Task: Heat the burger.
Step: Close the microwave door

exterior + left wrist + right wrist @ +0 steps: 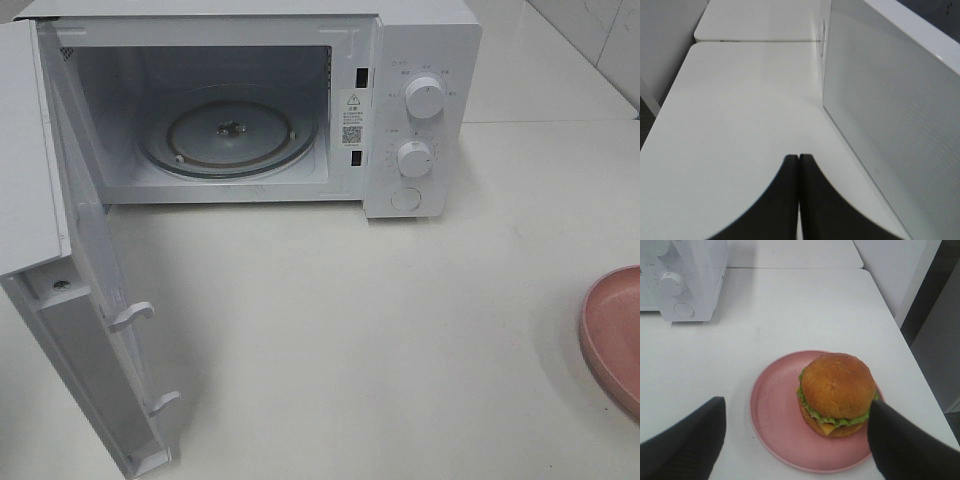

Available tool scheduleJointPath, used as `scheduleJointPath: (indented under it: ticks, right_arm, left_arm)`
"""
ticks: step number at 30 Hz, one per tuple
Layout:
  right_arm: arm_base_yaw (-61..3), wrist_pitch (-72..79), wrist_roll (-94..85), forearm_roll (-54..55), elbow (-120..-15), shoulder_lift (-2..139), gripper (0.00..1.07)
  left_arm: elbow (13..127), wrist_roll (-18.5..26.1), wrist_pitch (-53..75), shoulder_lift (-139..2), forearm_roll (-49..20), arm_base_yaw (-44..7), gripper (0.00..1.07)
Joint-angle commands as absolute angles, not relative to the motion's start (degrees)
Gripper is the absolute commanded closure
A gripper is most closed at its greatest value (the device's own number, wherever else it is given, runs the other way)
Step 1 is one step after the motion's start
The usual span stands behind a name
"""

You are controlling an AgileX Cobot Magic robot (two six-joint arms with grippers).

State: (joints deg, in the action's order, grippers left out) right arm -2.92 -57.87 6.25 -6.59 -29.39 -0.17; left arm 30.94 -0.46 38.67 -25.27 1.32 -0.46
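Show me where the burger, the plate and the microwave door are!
burger point(837, 385), right wrist view, on the top bun.
plate point(772, 415), right wrist view, on its bare pink surface.
door point(85, 300), high view, on its inner face.

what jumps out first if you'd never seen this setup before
The white microwave at the back of the table, its door swung wide open and the glass turntable bare. Then the burger on a pink plate at the table's right edge, with the right gripper open over it.
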Motion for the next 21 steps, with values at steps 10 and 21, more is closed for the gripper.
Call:
scheduleJointPath:
  ticks: [10,21]
  right_arm:
    - [-2.58,-57.07,5.79,-6.65,-29.28,-1.60,0.32]
    - [-2.58,-57.07,5.79,-6.65,-29.28,-1.60,0.32]
  left_arm:
    - [21.66,-0.63,6.59,-39.30,1.09,-0.34,1.07]
    - [14.27,-0.86,-19.42,-50.42,1.49,-0.52,1.07]
